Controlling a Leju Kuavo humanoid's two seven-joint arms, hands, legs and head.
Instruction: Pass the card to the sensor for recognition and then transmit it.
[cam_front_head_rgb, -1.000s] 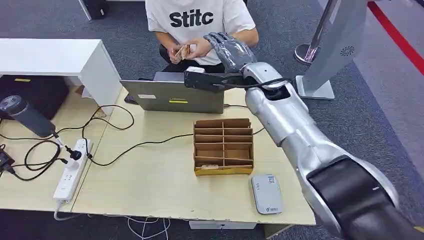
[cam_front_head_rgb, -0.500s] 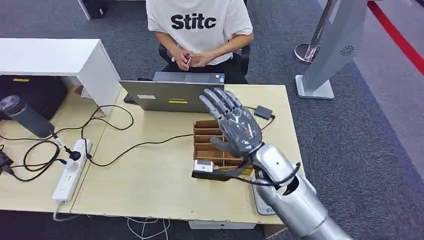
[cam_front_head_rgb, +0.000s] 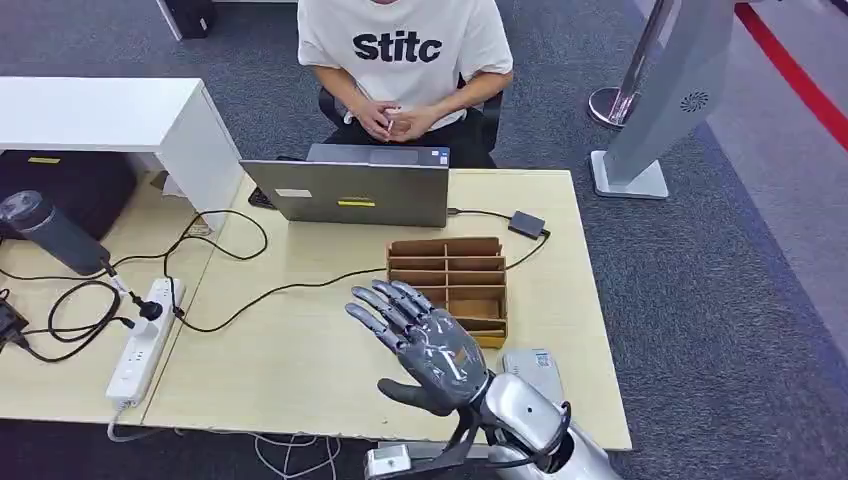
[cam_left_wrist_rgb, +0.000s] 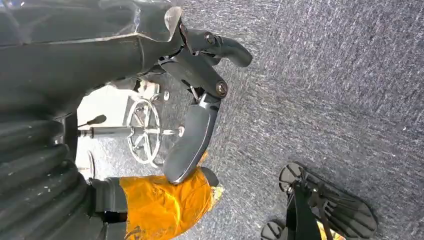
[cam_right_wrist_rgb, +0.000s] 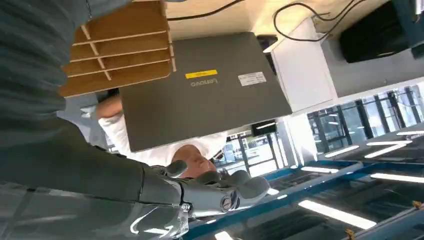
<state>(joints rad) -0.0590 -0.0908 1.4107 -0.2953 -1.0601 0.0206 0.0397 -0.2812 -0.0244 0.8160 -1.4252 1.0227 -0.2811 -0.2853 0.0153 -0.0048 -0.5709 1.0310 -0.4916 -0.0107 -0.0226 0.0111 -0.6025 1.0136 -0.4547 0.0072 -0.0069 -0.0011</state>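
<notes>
Where laptop (cam_right_wrist_rgb: 200, 90) shows: "lenovo".

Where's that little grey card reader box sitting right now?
In the head view, the grey card reader lies flat near the table's front right corner, just in front of the cardboard organizer and partly behind the robot's raised right hand.

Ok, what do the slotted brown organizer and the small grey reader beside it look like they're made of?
The slotted brown organizer looks like corrugated cardboard: matte tan, thin dividers with raw cut edges. The small grey reader looks like moulded plastic: smooth, rounded corners, slight sheen; it is partly hidden by the right arm, so this is less certain.
</notes>
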